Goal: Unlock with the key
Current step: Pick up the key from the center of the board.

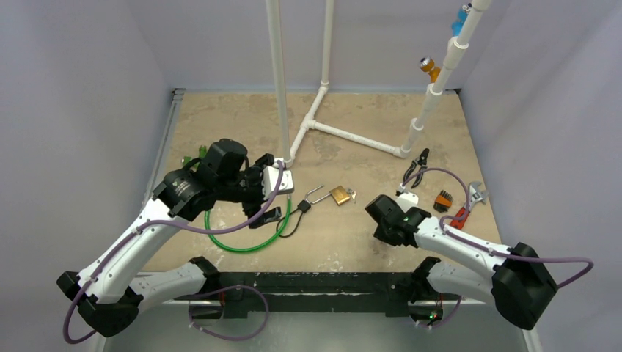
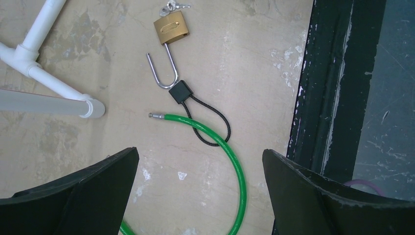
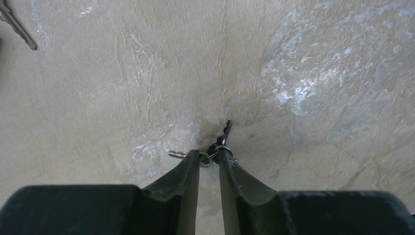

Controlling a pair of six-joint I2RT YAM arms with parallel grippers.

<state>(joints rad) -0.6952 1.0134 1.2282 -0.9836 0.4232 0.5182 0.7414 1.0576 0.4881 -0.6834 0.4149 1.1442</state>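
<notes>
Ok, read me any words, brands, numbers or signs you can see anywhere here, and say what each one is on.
No text in any view can be read.
On the brass padlock: an oval stamp on its body, too blurred to read.
On the keys: any marking is too small to make out.

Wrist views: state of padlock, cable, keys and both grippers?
Padlock: shackle open, one leg free of the body.
Cable: metal tip loose on the table, plugged into nothing.
Keys: lying on the table, on their ring.
Left gripper: wide open, empty.
Right gripper: nearly shut around the key ring; grip not confirmed.
</notes>
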